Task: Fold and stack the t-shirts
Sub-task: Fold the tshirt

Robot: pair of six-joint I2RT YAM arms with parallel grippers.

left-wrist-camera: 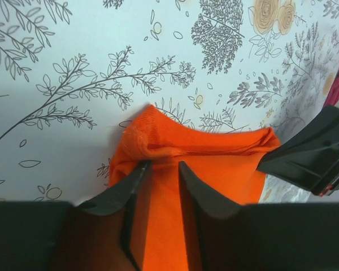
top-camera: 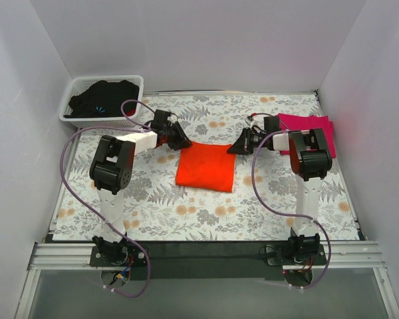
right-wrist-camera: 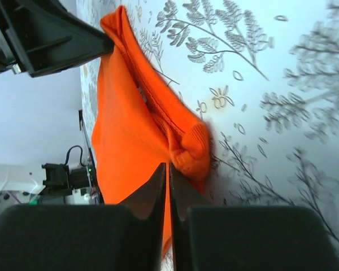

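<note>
The orange t-shirt (top-camera: pixel 206 167) lies folded into a rectangle in the middle of the table. My left gripper (top-camera: pixel 183 141) is at its far left corner. In the left wrist view its jaws stand apart (left-wrist-camera: pixel 161 165) over the orange cloth (left-wrist-camera: pixel 214 164), whose corner is bunched just past the tips. My right gripper (top-camera: pixel 238 146) is at the far right corner. In the right wrist view its jaws (right-wrist-camera: pixel 166 166) are pressed almost together at the bunched edge of the orange cloth (right-wrist-camera: pixel 124 141). The pink t-shirt (top-camera: pixel 309 126) lies folded at the far right, behind the right arm.
A white basket (top-camera: pixel 73 90) with dark clothes (top-camera: pixel 103 98) stands at the back left corner. White walls close in the table on three sides. The table has a floral cloth (top-camera: pixel 206 219).
</note>
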